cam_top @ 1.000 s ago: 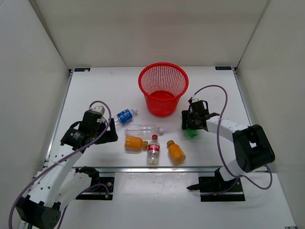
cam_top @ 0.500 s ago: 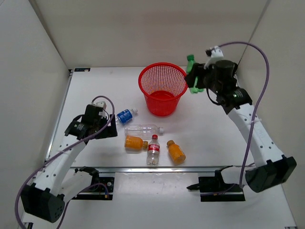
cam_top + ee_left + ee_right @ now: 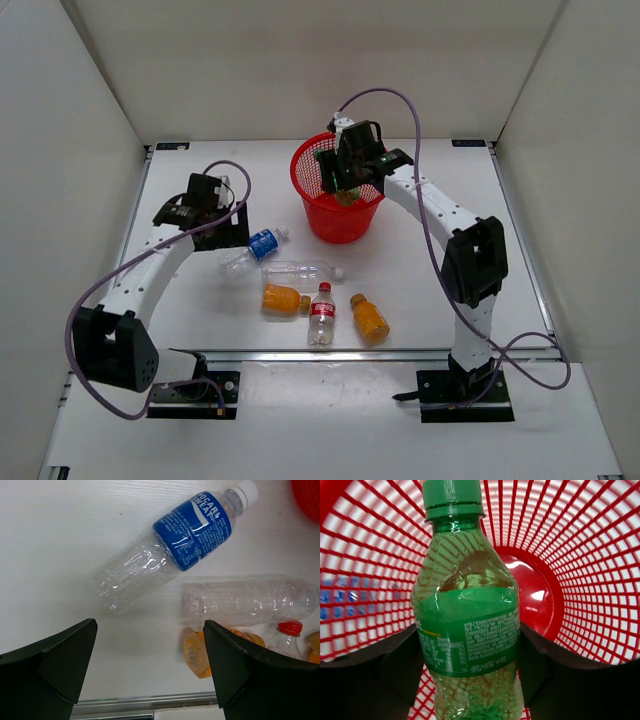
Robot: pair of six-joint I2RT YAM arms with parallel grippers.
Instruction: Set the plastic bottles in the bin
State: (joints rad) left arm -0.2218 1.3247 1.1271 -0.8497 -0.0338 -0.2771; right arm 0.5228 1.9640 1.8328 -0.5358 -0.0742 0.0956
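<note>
1. Bright, even overhead light fills the white enclosure, and the tabletop point(image 3: 200, 310) carries only faint, soft shadows.
2. The left wrist view is sharp. The blue-labelled bottle point(image 3: 175, 545) ahead of the jaws glints lightly, while the jaws themselves are dark and featureless.
3. In the right wrist view, the green bottle point(image 3: 467, 630) between the jaws is crisp. Beyond it the bin point(image 3: 600, 555) mesh bows outward, with glare on its floor.

- round red plastic mesh bin point(image 3: 600, 555): glossy, ribbed lattice
- green translucent plastic bottle point(image 3: 467, 630): smooth, shiny
- blue-labelled clear plastic bottle point(image 3: 172, 547): ridged, glossy
- white bench point(image 3: 50, 555): matt, smooth
</note>
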